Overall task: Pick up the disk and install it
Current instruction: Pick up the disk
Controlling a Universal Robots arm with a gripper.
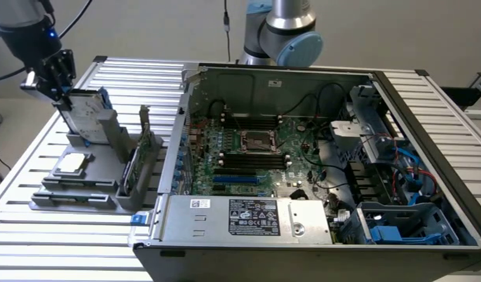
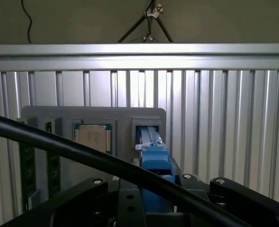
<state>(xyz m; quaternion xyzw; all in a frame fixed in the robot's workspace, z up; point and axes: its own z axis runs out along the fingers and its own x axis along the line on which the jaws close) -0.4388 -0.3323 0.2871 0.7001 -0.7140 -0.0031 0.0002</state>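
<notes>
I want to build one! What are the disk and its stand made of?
The disk: probably metal, silver-grey with a dull sheen; its blue frame looks like smooth plastic. The stand: matte grey with no shine, likely plastic, though I can't be sure.

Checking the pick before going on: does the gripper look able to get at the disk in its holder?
Likely yes. The gripper sits right at the top edge of the disk, which stands upright in the grey holder with its upper end sticking out; nothing else crowds that end.
</notes>
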